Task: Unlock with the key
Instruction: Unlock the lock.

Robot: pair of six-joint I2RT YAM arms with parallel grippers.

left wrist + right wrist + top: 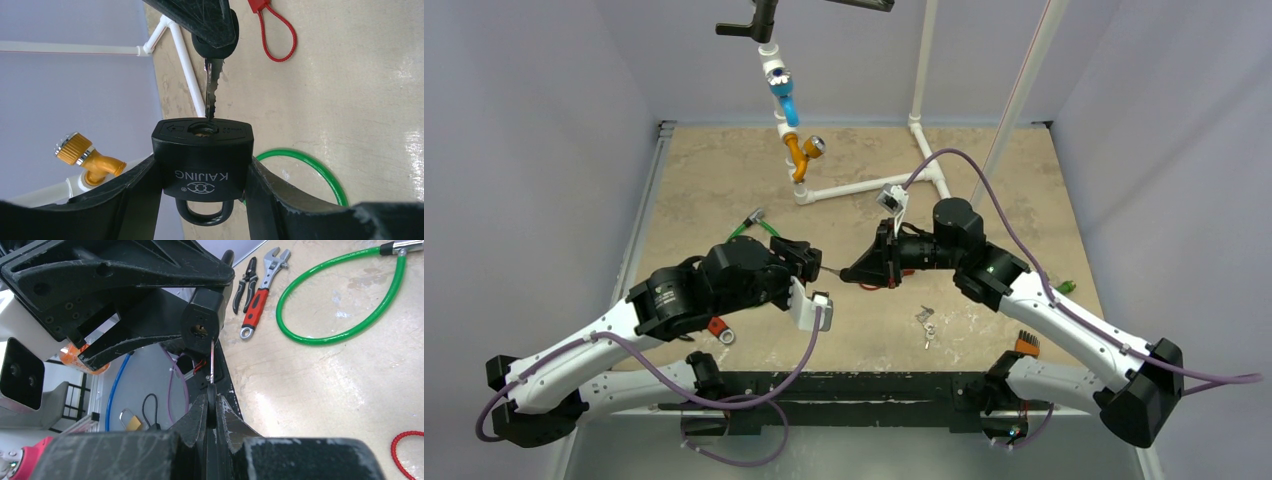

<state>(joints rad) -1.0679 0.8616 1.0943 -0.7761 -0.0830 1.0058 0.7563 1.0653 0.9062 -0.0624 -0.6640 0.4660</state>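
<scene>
Toward the table's near left corner lies an adjustable wrench (260, 295) with a red handle, and a pair of pliers (245, 282) sits just beside it. Farther in, left of the middle, a green cable loop (759, 225) rests flat on the table.

The left gripper (799, 258) hangs above the middle of the table. Its jaws are spread partway and pinch the black padlock (202, 155) by its two narrow sides. The padlock is clear of the table, with its shackle (202, 216) pointing back toward the wrist and its keyhole (203, 129) facing the other arm.

The key (212, 87) comes at that face almost square on. Its tip is off to the side of the keyhole, near the edge of the face, and has not gone in.

The right gripper (862, 268) has its jaws pressed together on the key's dark head, and the bare blade sticks straight out toward the padlock.

Below this gripper a thin red loop (275, 35) lies on the table. To the right, nearer the near edge, there is a small bunch of loose keys (926, 318).

At the far edge stands a white pipe frame (864, 185) with an orange valve (799, 150) and a blue valve (784, 100) above it.
</scene>
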